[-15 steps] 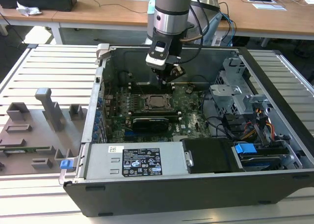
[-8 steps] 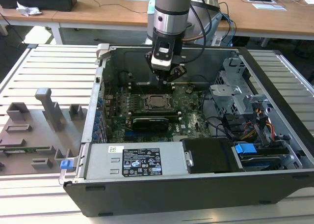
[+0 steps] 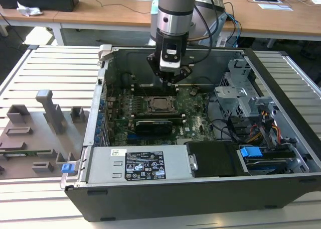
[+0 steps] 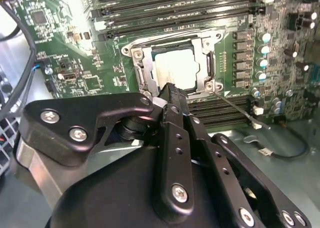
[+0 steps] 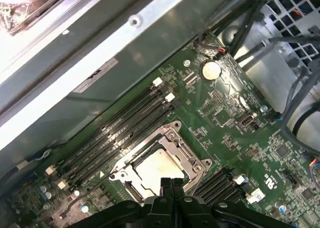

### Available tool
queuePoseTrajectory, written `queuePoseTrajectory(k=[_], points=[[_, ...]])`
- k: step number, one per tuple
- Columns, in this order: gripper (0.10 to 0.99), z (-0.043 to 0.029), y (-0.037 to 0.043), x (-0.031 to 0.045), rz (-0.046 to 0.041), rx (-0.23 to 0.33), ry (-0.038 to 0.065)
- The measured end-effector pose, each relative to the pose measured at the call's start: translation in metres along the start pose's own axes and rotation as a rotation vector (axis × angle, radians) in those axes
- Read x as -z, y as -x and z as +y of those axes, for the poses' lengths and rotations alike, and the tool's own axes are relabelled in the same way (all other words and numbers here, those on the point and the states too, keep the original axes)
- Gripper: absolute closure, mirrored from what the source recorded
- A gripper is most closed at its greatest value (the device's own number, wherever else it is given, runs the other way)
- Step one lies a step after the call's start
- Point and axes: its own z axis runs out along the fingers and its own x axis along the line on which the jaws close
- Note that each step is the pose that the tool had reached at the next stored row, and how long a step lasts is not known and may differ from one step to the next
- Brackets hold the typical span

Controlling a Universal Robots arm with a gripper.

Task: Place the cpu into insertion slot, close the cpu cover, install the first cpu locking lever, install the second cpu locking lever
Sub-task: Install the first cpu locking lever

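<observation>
At the exterior view's left, grey plastic holders (image 3: 45, 123) stand along the near left edge of the slatted worktop (image 3: 55, 63). Just beside them lies an open computer case (image 3: 200, 199). A silver power supply box (image 3: 100, 168) sits in the case's near left corner and carries a black label (image 3: 144, 165) with white print and small symbols.

The arm (image 3: 174, 8) comes straight down into the middle of the case, its wrist upright over the far edge of the green circuit board (image 3: 198, 126). The gripper (image 3: 168, 81) points down at the board. In both wrist views its fingers (image 5: 167, 188) are pressed together with nothing between them, and their tips hover at the edge of the insertion slot (image 4: 129, 50).

The cpu (image 4: 175, 68) lies flat in that slot, silver top up. The cpu cover (image 4: 145, 73) seems to be down around it, though the gripper hides one side. A thin metal lever (image 4: 237, 109) slants away from one corner of the slot, across the long black slots (image 4: 220, 110).

At the exterior view's right, a grey drive cage (image 3: 241, 88) stands by the case's right wall, with a blue tab (image 3: 249, 152) near the front corner.
</observation>
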Motion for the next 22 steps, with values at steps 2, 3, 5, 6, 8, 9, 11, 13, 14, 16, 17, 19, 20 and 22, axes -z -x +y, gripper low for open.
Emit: queuePoseTrajectory(k=[2, 3, 5, 6, 8, 9, 11, 13, 14, 16, 17, 19, 20, 22], points=[[0.98, 0.0, 0.0, 0.0, -0.0005, 0.033, 0.0], [0.98, 0.0, 0.0, 0.0, -0.0007, 0.046, 0.0], [0.98, 0.0, 0.0, 0.0, -0.0012, 0.075, 0.001], [0.98, 0.0, 0.0, 0.0, -0.0013, 0.085, 0.001], [0.98, 0.0, 0.0, 0.0, -0.0018, 0.11, 0.001], [0.98, 0.0, 0.0, 0.0, -0.0019, 0.121, 0.001], [0.98, 0.0, 0.0, 0.0, -0.0026, 0.16, 0.001], [0.98, 0.0, 0.0, 0.0, -0.0029, 0.184, 0.001], [0.98, 0.0, 0.0, 0.0, -0.003, 0.193, 0.001], [0.98, 0.0, 0.0, 0.0, -0.0035, 0.22, 0.001], [0.98, 0.0, 0.0, 0.0, -0.0037, 0.233, 0.002], [0.98, 0.0, 0.0, 0.0, -0.004, 0.256, 0.002], [0.98, 0.0, 0.0, 0.0, -0.0042, 0.263, 0.002], [0.98, 0.0, 0.0, 0.0, -0.0045, 0.283, 0.002]])
